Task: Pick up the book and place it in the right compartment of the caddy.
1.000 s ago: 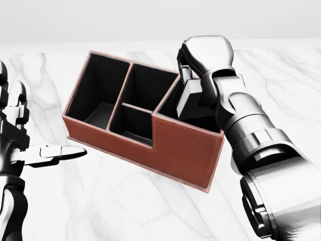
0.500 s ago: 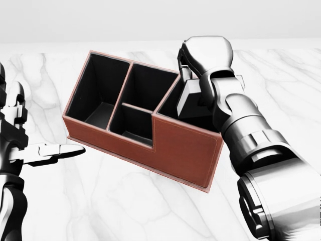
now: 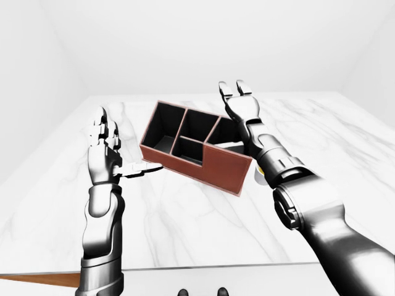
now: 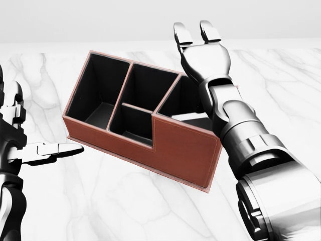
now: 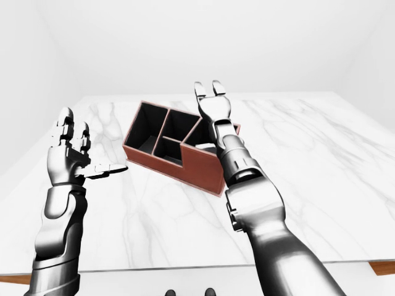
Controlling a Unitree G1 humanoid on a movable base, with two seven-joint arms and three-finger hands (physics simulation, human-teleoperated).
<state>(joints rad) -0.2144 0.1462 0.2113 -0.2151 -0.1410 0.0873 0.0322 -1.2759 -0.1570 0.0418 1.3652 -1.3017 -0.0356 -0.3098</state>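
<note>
The brown caddy (image 4: pixel 185 150) with black compartments stands on the white marble table (image 4: pixel 125 211). The book shows only as a pale edge (image 4: pixel 193 118) low inside the caddy's right compartment, mostly hidden by my right forearm. My right hand (image 4: pixel 198 32) is open and empty above that compartment, fingers stretched toward the top of the head view. My left hand (image 4: pixel 42 125) is open and empty left of the caddy. Its thumb points at the caddy's left wall without touching it.
A small pale object with a yellow patch (image 3: pixel 259 172) peeks out on the table behind my right forearm, right of the caddy. The table's near edge runs along the bottom of the left-eye view (image 3: pixel 203 266).
My right hand has opened and let go of the book, which has dropped from above the right compartment down into it. The left hand has hardly moved.
</note>
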